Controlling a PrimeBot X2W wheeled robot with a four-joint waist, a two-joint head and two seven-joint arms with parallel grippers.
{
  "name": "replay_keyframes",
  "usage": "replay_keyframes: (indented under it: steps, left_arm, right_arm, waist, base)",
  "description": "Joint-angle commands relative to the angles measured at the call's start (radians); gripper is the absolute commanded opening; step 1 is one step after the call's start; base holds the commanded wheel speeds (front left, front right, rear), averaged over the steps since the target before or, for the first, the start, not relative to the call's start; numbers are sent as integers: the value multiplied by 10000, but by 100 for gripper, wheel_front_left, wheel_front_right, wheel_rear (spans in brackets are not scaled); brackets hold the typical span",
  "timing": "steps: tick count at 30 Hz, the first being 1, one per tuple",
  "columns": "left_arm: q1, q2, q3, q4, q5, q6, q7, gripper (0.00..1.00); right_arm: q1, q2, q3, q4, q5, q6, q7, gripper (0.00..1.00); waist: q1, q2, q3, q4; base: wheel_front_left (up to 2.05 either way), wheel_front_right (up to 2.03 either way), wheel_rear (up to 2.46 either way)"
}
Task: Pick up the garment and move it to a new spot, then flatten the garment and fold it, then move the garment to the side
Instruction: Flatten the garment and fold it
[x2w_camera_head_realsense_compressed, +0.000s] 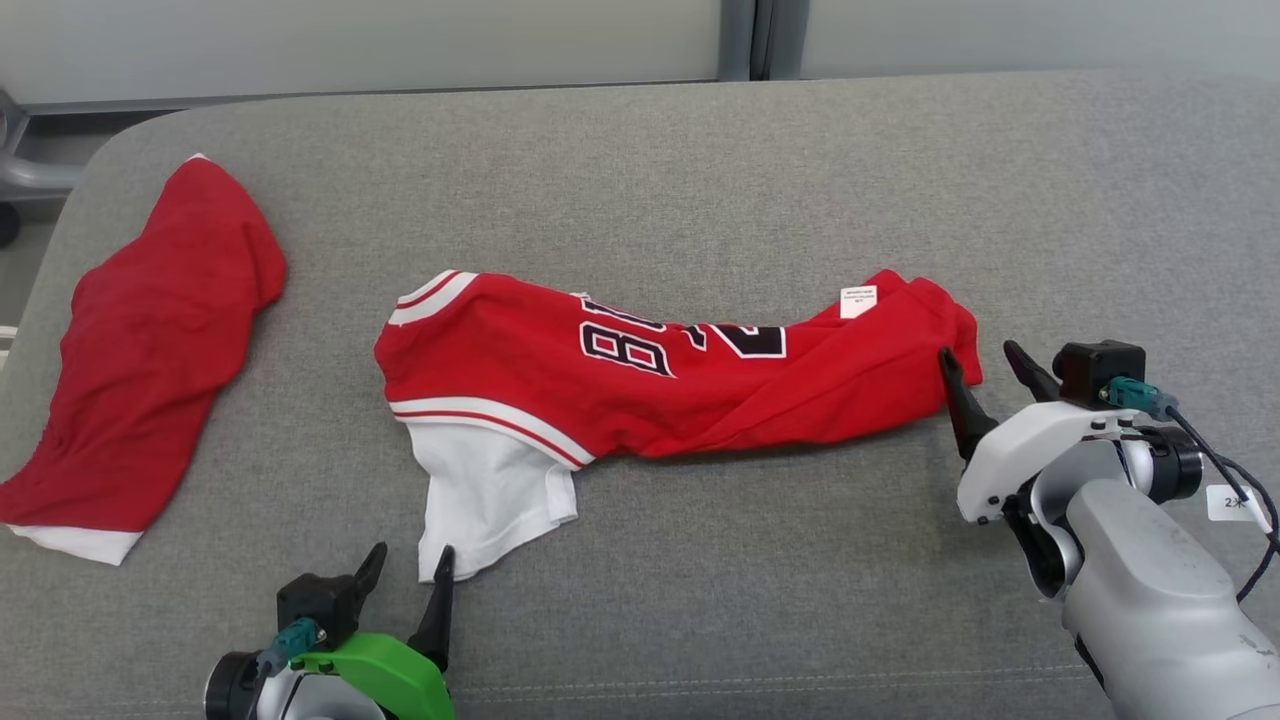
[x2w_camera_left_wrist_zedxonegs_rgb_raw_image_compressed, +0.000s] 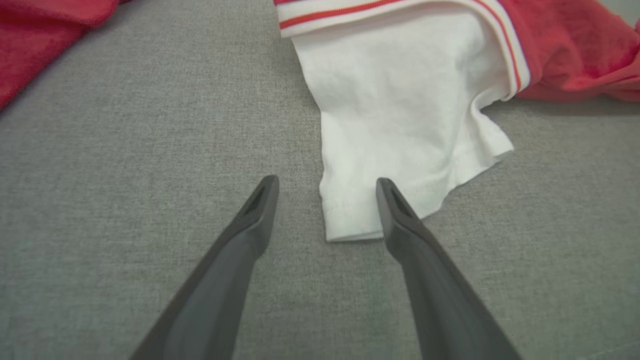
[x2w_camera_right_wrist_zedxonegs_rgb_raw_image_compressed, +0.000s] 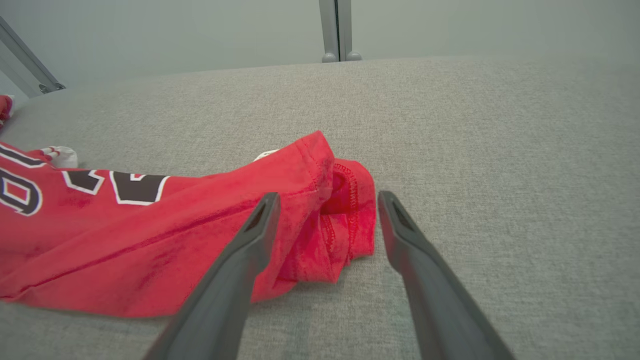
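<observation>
**both grippers spread wide at the ends of the jersey, nothing held**

the grey cushion (x2w_camera_head_realsense_compressed: 640, 150) takes up nearly everything in front of me in the head view. the red jersey (x2w_camera_head_realsense_compressed: 520, 390) lies across its centre, bunched lengthwise, with the collar end toward 9 o'clock and the hem end toward 3 o'clock. a second red cloth (x2w_camera_head_realsense_compressed: 150, 340) lies well apart at 9 o'clock, and its lower corner is cut off by the frame edge.

the right gripper (x2w_camera_head_realsense_compressed: 978, 350) sits at 3 o'clock with its fingers spread wide. in the right wrist view the crumpled hem end lies between them (x2w_camera_right_wrist_zedxonegs_rgb_raw_image_compressed: 328, 196), with one finger over the red fabric. i cannot tell whether it presses on the cloth.

the left gripper (x2w_camera_head_realsense_compressed: 412, 552) is at 7 o'clock, also fully spread and gripping nothing. its fingers straddle the bottom corner of the white sleeve (x2w_camera_head_realsense_compressed: 490, 500). from the left wrist view (x2w_camera_left_wrist_zedxonegs_rgb_raw_image_compressed: 326, 181) one finger overlaps the sleeve's hem, though contact is unclear.

black numerals with white edging run across the chest. an "8" reads plainly, while what looks like a "2" is partly swallowed by a fold. a white label (x2w_camera_head_realsense_compressed: 858, 300) near the hem has print too small to read. a small tag (x2w_camera_head_realsense_compressed: 1235, 503) on the right arm's cable shows "2" and then an unclear mark.
</observation>
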Motion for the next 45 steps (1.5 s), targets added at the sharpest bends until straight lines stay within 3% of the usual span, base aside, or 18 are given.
replay_keyframes:
  steps: [1,22,23,24,25,26,27,28,29,30,45]
  left_arm:
    - [-202,48,-47,-26,-51,-17,-42,100]
    - [-287,-176,-694,245,-421,-19,-41,100]
    - [-303,-192,-754,320,-446,-19,-41,100]
    - [-344,-220,-811,386,-536,-19,-41,100]
    - [-391,-247,-891,471,-629,-19,-41,100]
    - [-416,-275,-1022,578,-733,-19,-40,99]
    - [-474,-289,-1110,643,-860,-19,-38,82]
    - [-548,-290,-1239,724,-928,-19,-26,47]
    - [-623,-297,-1320,758,-1052,-19,-26,5]
    - [-679,-310,-1358,776,-1143,-19,-28,0]
    - [-423,33,-991,55,-829,-18,-30,0]
  right_arm:
    - [-204,-23,89,236,112,-3,-65,100]
    - [-1133,127,711,1735,776,-2,-78,100]
    - [-1135,146,731,1796,806,-3,-78,96]
    - [-1140,147,746,1857,832,-3,-79,81]
    - [-1148,146,762,1915,870,-3,-79,77]
    - [-1162,166,782,1980,909,-3,-77,40]
    - [-1181,189,801,2048,929,-3,-77,18]
    - [-1203,198,822,2093,948,-3,-77,10]
    - [-1218,197,824,2132,975,-3,-76,0]
    - [-1213,214,836,2184,999,-3,-76,0]
    - [-801,72,645,1449,947,-3,-75,0]
  waist:
    - [0,0,100,96]
    - [0,0,216,537]
    - [0,0,207,545]
    - [0,0,199,556]
    - [0,0,194,566]
    - [0,0,191,571]
    - [0,0,191,575]
    - [0,0,191,575]
    - [0,0,193,579]
    - [0,0,199,584]
    - [0,0,-122,502]
  base:
    - [0,0,0]
    - [0,0,0]
    - [0,0,0]
    - [0,0,0]
    - [0,0,0]
    - [0,0,0]
    - [0,0,0]
    - [0,0,0]
    - [0,0,0]
    - [0,0,0]
    - [0,0,0]
